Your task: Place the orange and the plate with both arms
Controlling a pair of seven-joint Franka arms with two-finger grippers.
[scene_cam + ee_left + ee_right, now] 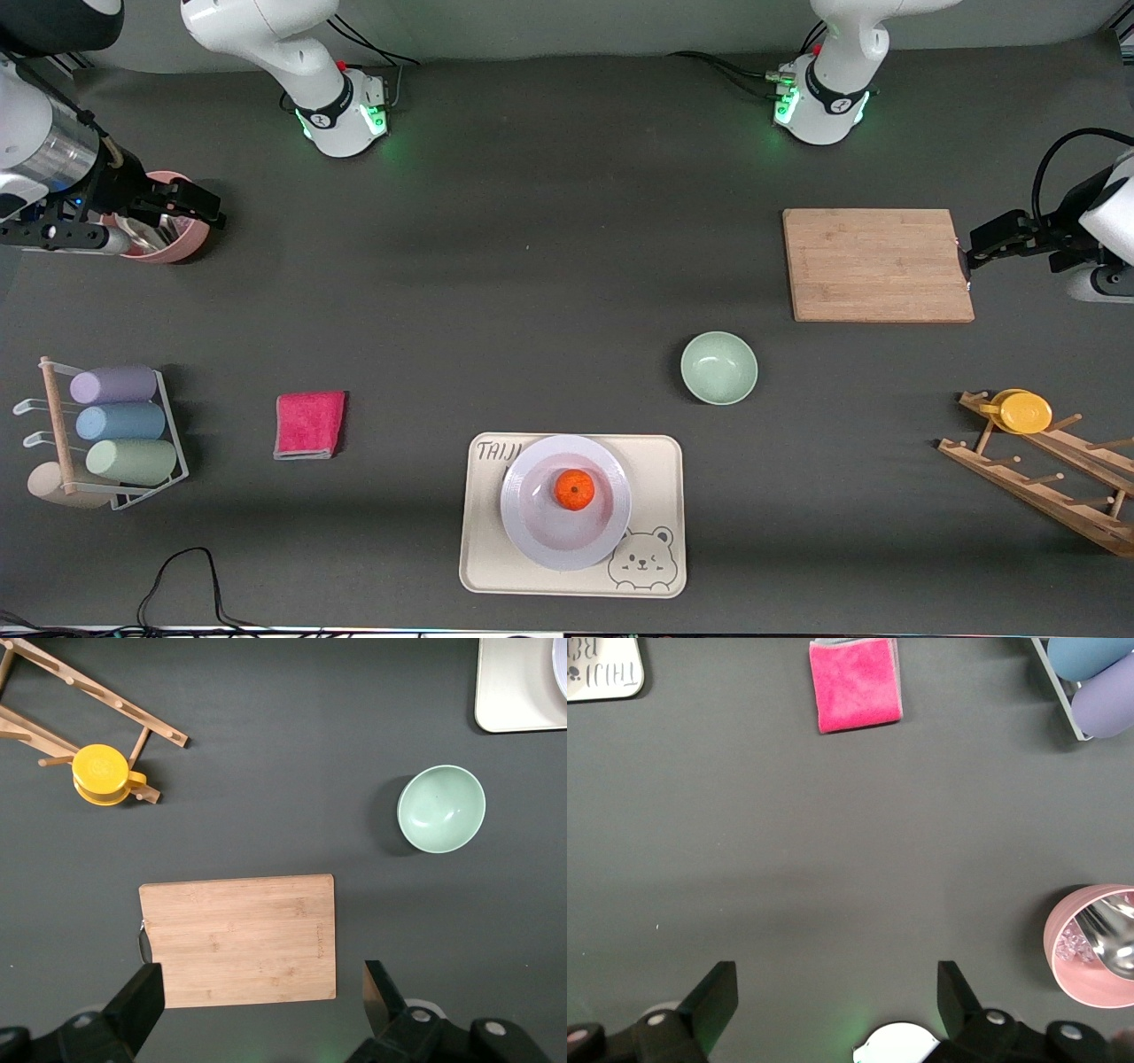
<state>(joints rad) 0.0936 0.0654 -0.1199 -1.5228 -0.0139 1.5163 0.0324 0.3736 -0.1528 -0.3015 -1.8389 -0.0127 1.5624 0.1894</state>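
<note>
The small orange (574, 489) lies in the middle of the white plate (532, 532). The plate rests on a beige bear tray (656, 478) close to the front camera, midway along the table. My left gripper (968, 259) hangs open and empty over the edge of a wooden cutting board (239, 935) at the left arm's end; in its wrist view the left gripper (263, 997) has both fingers spread wide. My right gripper (208, 206) hovers open and empty by a pink bowl (173, 244) at the right arm's end. In the right wrist view, only bare mat lies under that gripper (833, 997).
A pale green bowl (718, 367) stands between the tray and the cutting board (877, 264). A pink cloth (309, 424) lies beside the tray toward the right arm's end, with a rack of pastel cups (115, 425) further along. A wooden rack holds a yellow cup (1023, 412).
</note>
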